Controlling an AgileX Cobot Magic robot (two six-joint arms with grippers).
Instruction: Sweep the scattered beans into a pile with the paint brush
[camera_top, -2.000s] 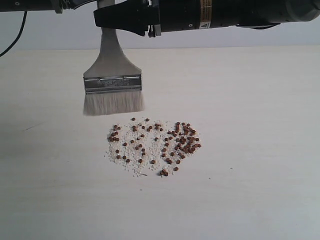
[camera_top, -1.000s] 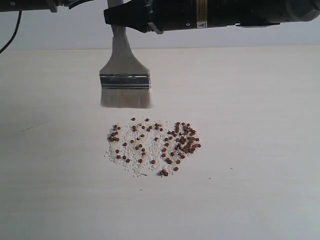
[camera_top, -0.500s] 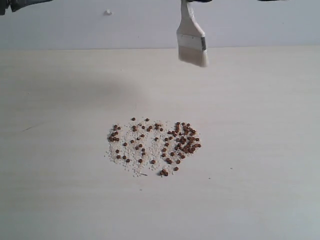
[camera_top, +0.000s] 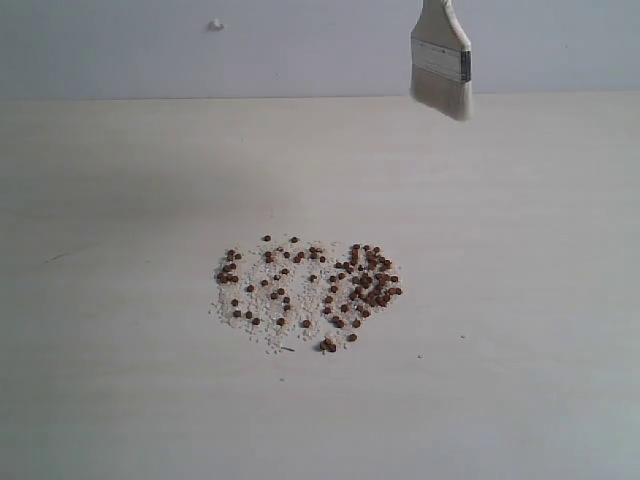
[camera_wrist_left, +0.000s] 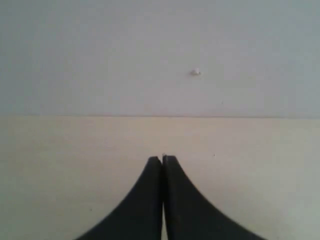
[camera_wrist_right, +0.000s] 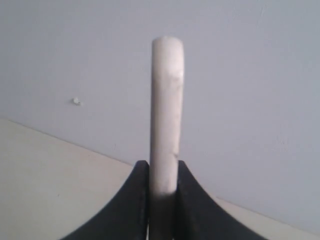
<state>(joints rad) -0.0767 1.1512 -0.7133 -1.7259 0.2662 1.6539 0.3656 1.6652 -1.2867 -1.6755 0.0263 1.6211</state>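
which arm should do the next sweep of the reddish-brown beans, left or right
Right. The right gripper is shut on the wide flat wooden-handled paint brush, held in the air clear of the scattered reddish-brown beans. The left gripper is shut and holds no tool.

left gripper (camera_wrist_left: 162, 159): two matte black fingers (camera_wrist_left: 147, 200), broad at the base, curving to narrow tips, smooth surface | right gripper (camera_wrist_right: 163, 164): two black fingers (camera_wrist_right: 132, 215), same flared curved outline, plain and smooth
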